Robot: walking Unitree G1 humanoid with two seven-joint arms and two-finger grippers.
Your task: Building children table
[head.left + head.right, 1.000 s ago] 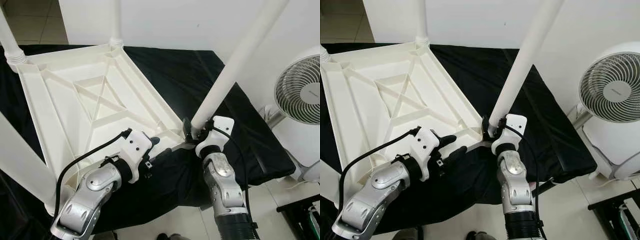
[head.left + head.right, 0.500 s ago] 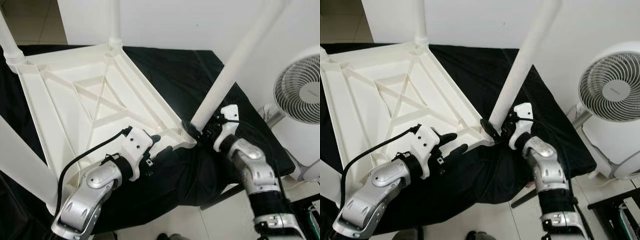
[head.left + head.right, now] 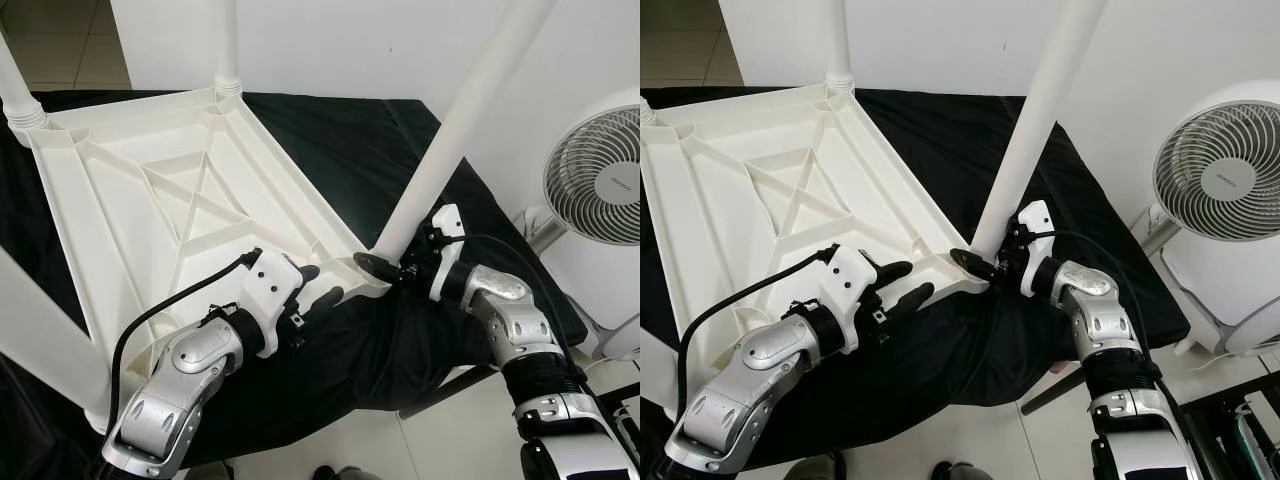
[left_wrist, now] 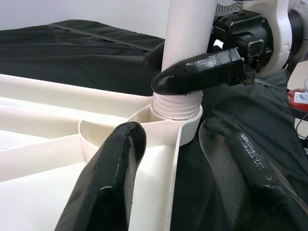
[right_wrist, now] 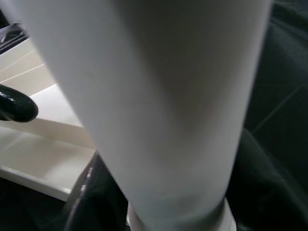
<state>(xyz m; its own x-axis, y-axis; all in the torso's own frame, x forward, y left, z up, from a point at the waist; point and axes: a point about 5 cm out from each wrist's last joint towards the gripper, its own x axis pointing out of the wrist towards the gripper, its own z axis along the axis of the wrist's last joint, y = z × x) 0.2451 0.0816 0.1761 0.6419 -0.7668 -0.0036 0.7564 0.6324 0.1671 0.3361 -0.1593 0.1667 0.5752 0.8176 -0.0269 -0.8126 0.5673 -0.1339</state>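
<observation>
The white plastic children's table (image 3: 190, 200) lies upside down on a bench draped in black cloth (image 3: 350, 140), its ribbed underside facing up at me. Legs already stand in the far corners: one at the far left (image 3: 18, 85) and one at the back (image 3: 226, 45), and a third leg (image 3: 45, 335) rises at my near left, large and close to the camera.

My right gripper (image 3: 385, 268) reaches in from the right side and its jaws are clamped on the fourth leg (image 3: 450, 140), low down, just above the leg's threaded end. That leg leans away to the upper right, with its ribbed foot seated in the round corner socket (image 4: 144, 126) nearest my right side. In the left wrist view one black fingertip (image 4: 202, 74) of the right gripper lies across the front of the leg, just above the threads.

My left gripper (image 3: 905, 285) rests at the near edge of the tabletop, just beside that same corner. Its jaws stand apart and hold nothing; one finger (image 4: 113, 180) sits over the white plastic inside the rim, the other over the black cloth outside it, so the table's edge runs between them.

A white pedestal fan (image 3: 1225, 195) stands on the floor to the right of the bench, well apart from the table
</observation>
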